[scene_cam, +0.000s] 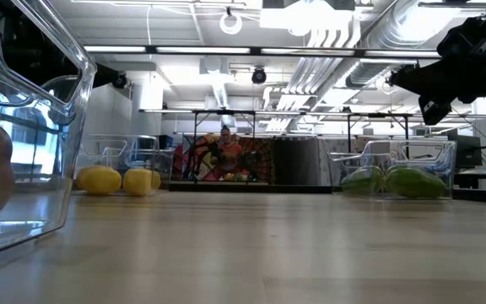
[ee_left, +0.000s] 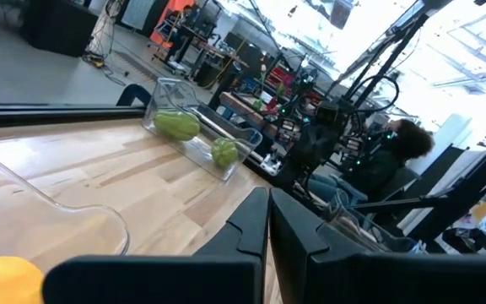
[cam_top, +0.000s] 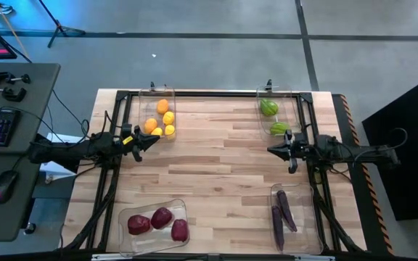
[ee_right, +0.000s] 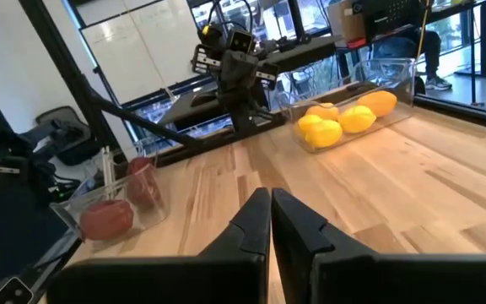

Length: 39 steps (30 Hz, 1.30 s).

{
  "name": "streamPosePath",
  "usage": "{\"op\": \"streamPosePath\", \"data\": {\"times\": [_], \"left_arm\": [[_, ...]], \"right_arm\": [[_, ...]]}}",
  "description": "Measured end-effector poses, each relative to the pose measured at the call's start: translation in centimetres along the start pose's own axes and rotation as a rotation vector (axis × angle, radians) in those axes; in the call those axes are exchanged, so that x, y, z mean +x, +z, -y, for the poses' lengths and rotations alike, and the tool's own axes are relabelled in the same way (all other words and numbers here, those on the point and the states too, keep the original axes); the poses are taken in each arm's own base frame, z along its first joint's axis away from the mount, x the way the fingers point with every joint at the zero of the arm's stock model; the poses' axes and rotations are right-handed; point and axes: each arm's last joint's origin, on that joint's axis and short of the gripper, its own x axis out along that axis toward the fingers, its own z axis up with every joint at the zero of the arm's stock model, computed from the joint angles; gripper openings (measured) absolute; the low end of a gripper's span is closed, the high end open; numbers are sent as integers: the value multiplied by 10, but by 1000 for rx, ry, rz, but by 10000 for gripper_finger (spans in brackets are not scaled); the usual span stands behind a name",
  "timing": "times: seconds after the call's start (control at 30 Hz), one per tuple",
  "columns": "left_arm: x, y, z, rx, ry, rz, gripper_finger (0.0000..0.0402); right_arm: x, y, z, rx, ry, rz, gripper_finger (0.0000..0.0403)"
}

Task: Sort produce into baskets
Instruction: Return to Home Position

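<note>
nearest the front edge of the table, two clear bins sit at the corners. the near left bin holds three dark red lumps, and the near right bin holds the long purple pieces, two as far as i can tell. farther in, at mid-table, both arms reach in from the sides and face each other across bare wood. the left gripper hangs just beside the near end of the far left bin. the right gripper hangs just off the near end of the far right bin. each wrist view shows its own two fingers pressed together with nothing between them, so both are closed and empty. at the far edge, the far left bin carries the orange and yellow round pieces, about five in a loose cluster. the far right bin carries two green pieces. no piece lies loose on the boards in any view, and each bin holds one colour family. i judge the sorting itself finished, and what seems left is only for the arms to draw back to rest. beyond the table, a person sits among the room's equipment.
</note>
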Motion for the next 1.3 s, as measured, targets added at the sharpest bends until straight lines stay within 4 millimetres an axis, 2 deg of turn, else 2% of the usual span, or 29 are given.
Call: {"op": "streamPosePath", "data": {"times": [0.27, 0.43, 1.3], "left_arm": [[0, 0, 0, 0, -2, -1, 0], [0, 0, 0, 0, -2, -2, 0], [-4, 3, 0, 0, -24, 24, 0]], "right_arm": [[0, 0, 0, 0, 0, -1, 5], [-3, 5, -2, 3, 24, 68, 5], [-2, 3, -1, 2, 12, 37, 5]]}}
